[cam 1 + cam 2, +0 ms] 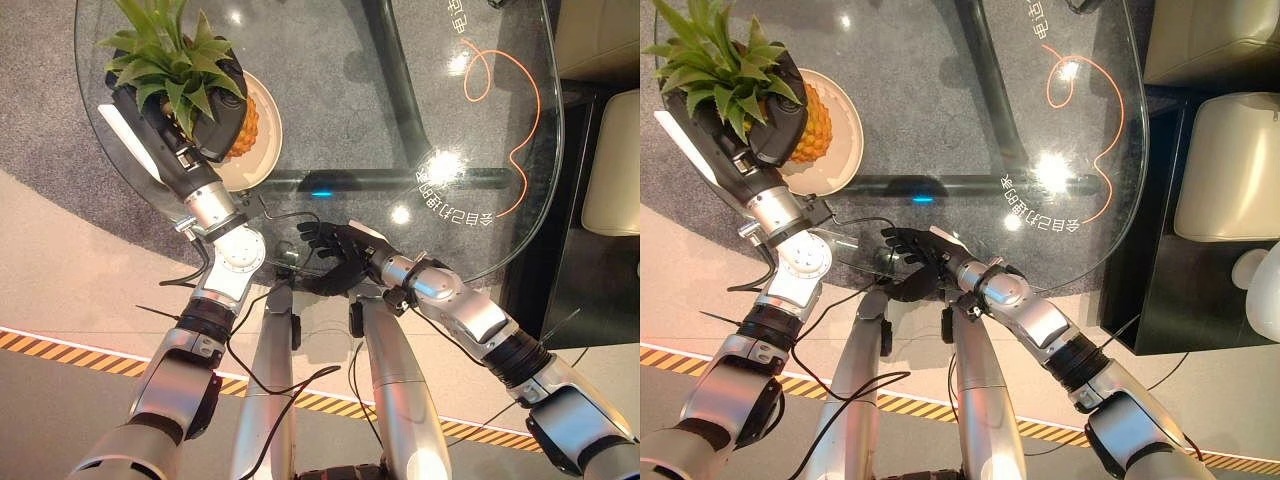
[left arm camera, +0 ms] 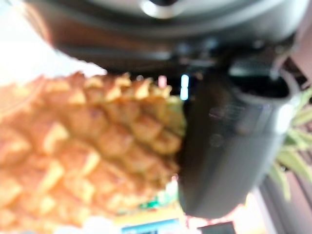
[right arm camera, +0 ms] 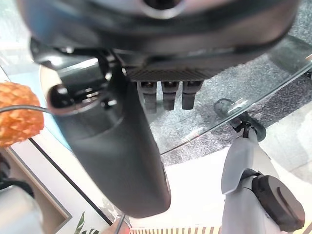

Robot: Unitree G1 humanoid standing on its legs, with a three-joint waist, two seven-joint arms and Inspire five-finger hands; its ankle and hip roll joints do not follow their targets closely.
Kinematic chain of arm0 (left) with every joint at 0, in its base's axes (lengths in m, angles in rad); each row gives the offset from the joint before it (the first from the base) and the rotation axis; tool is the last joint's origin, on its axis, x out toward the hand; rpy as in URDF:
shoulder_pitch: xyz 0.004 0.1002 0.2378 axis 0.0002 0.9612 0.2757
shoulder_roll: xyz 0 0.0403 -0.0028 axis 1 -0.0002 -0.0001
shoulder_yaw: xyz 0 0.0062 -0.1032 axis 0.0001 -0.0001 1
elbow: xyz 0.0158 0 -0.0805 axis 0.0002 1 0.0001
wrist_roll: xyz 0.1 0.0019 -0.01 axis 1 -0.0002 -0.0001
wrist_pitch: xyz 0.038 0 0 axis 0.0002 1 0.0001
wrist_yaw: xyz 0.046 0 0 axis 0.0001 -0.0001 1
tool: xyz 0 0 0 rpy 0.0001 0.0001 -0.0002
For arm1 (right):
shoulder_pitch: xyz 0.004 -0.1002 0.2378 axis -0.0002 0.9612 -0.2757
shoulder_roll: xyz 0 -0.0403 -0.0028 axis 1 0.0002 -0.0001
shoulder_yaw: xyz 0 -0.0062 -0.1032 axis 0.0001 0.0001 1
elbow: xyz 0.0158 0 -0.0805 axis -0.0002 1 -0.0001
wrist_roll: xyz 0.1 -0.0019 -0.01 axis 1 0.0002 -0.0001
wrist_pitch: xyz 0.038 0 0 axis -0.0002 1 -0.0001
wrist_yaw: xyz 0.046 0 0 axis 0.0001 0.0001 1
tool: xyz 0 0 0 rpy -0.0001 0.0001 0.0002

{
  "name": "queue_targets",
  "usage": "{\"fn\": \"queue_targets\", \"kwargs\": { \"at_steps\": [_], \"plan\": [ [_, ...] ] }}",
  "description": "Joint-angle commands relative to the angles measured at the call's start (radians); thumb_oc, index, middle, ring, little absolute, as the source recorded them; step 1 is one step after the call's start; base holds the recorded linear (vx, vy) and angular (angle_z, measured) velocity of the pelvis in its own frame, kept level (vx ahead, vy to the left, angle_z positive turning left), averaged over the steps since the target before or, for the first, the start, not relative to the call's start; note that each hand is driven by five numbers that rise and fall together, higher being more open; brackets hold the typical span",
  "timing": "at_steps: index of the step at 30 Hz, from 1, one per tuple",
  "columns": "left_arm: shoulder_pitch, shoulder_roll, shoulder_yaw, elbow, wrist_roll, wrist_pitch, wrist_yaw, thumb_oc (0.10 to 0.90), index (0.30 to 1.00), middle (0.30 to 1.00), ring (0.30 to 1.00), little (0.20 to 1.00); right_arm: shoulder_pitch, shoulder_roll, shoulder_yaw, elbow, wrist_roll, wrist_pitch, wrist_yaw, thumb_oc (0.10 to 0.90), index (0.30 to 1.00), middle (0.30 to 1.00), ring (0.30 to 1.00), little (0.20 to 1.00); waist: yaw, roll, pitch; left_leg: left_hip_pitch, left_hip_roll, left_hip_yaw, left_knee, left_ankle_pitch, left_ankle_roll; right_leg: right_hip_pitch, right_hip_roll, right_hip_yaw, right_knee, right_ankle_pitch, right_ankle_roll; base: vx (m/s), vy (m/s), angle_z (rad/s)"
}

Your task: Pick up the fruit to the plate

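Note:
A pineapple (image 1: 243, 132) with green leaves (image 1: 170, 50) is tilted over a cream plate (image 1: 268, 100) at the far left of the round glass table (image 1: 330, 60). My left hand (image 1: 210, 128) is shut on the pineapple, its fingers wrapped round the fruit just below the leaves. Close up in the left wrist view, the orange rind (image 2: 87, 146) lies against the dark thumb (image 2: 229, 146). I cannot tell whether the fruit's base touches the plate. My right hand (image 1: 335, 258) hovers at the table's near edge with relaxed fingers (image 3: 168, 95) and holds nothing.
An orange printed line curls across the right side of the glass. Cream seats (image 1: 1230, 160) and a black stand (image 1: 1140, 260) sit to the right of the table. Yellow-black tape (image 1: 40, 345) runs across the floor near me.

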Motion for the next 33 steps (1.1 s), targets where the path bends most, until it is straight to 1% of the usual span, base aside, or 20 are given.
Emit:
{"fn": "queue_targets", "kwargs": {
  "at_steps": [1,8,10,15,21,25,26,27,28,29,33],
  "plan": [
    [-0.094,0.051,0.011,-0.035,-0.002,-0.116,-0.002,0.100,0.300,0.300,0.300,0.200,0.008,0.039,0.002,-0.060,0.068,-0.076,0.029,0.800,0.900,0.900,0.900,0.900,0.008,-0.016,-0.026,-0.028,-0.051,0.031,0.090,-0.056,0.013,0.003,0.052,0.031,-0.127,0.106,0.044,0.00,0.000,0.00],
    [-0.124,0.060,-0.004,0.009,-0.022,-0.118,-0.012,0.100,0.300,0.300,0.300,0.200,-0.006,0.041,0.010,-0.037,0.079,-0.091,0.033,0.800,0.900,0.900,0.900,0.900,0.003,-0.018,-0.026,-0.040,-0.051,0.032,0.096,-0.056,0.010,-0.009,0.051,0.034,-0.126,0.111,0.046,0.00,0.000,0.00],
    [-0.134,0.063,-0.010,0.024,-0.039,-0.110,-0.017,0.100,0.300,0.300,0.300,0.200,-0.010,0.043,0.011,-0.029,0.080,-0.097,0.032,0.800,0.900,0.900,0.900,0.900,0.002,-0.018,-0.026,-0.045,-0.051,0.032,0.096,-0.056,0.010,-0.013,0.051,0.035,-0.125,0.111,0.047,0.00,0.000,0.00],
    [-0.155,0.068,-0.015,0.075,-0.145,-0.100,-0.077,0.100,0.300,0.300,0.300,0.200,-0.027,0.050,0.017,-0.003,0.089,-0.111,0.030,0.800,0.900,0.900,0.900,0.900,0.000,-0.020,-0.026,-0.055,-0.052,0.033,0.100,-0.056,0.008,-0.024,0.050,0.034,-0.122,0.113,0.050,0.00,0.000,0.00],
    [-0.167,0.071,-0.019,0.116,-0.188,-0.107,-0.104,0.100,0.300,0.300,0.300,0.200,-0.036,0.050,0.028,0.012,0.094,-0.126,0.030,0.800,0.900,0.900,0.900,0.900,-0.002,-0.021,-0.026,-0.055,-0.052,0.033,0.102,-0.057,0.006,-0.024,0.048,0.034,-0.123,0.114,0.050,0.00,0.000,0.00],
    [-0.169,0.071,-0.018,0.128,-0.203,-0.106,-0.108,0.100,0.300,0.300,0.300,0.200,-0.045,0.050,0.026,0.017,0.098,-0.123,0.032,0.800,0.900,0.900,0.900,0.900,-0.001,-0.020,-0.026,-0.052,-0.052,0.032,0.100,-0.056,0.006,-0.021,0.046,0.034,-0.126,0.116,0.050,0.00,0.000,0.00],
    [-0.169,0.071,-0.018,0.129,-0.212,-0.104,-0.113,0.182,0.371,0.371,0.371,0.282,-0.045,0.052,0.025,0.016,0.097,-0.120,0.030,0.800,0.900,0.900,0.900,0.900,-0.001,-0.020,-0.026,-0.051,-0.053,0.032,0.101,-0.057,0.005,-0.020,0.046,0.034,-0.126,0.116,0.050,0.00,0.000,0.00],
    [-0.171,0.070,-0.019,0.132,-0.225,-0.095,-0.123,0.427,0.580,0.580,0.580,0.527,-0.047,0.054,0.027,0.017,0.097,-0.119,0.027,0.800,0.900,0.900,0.900,0.900,-0.001,-0.019,-0.026,-0.051,-0.053,0.033,0.100,-0.056,0.005,-0.020,0.045,0.034,-0.127,0.116,0.049,0.00,0.000,0.00],
    [-0.173,0.071,-0.021,0.135,-0.230,-0.094,-0.125,0.731,0.841,0.841,0.841,0.831,-0.048,0.054,0.029,0.017,0.098,-0.120,0.025,0.800,0.900,0.900,0.900,0.900,-0.002,-0.019,-0.026,-0.051,-0.053,0.033,0.100,-0.056,0.005,-0.020,0.045,0.033,-0.127,0.116,0.049,0.00,0.000,0.00],
    [-0.174,0.071,-0.022,0.136,-0.234,-0.092,-0.131,0.800,0.900,0.900,0.900,0.900,-0.047,0.054,0.031,0.015,0.098,-0.119,0.023,0.800,0.900,0.900,0.900,0.900,-0.002,-0.018,-0.026,-0.052,-0.053,0.033,0.100,-0.056,0.005,-0.020,0.044,0.033,-0.126,0.116,0.049,0.00,0.000,0.00],
    [-0.169,0.069,-0.020,0.138,-0.230,-0.089,-0.127,0.800,0.900,0.900,0.900,0.900,-0.047,0.056,0.027,0.014,0.092,-0.114,0.026,0.800,0.900,0.900,0.900,0.900,-0.001,-0.016,-0.026,-0.051,-0.054,0.032,0.100,-0.056,0.006,-0.021,0.044,0.033,-0.125,0.115,0.049,0.00,0.000,0.00]
  ]
}}
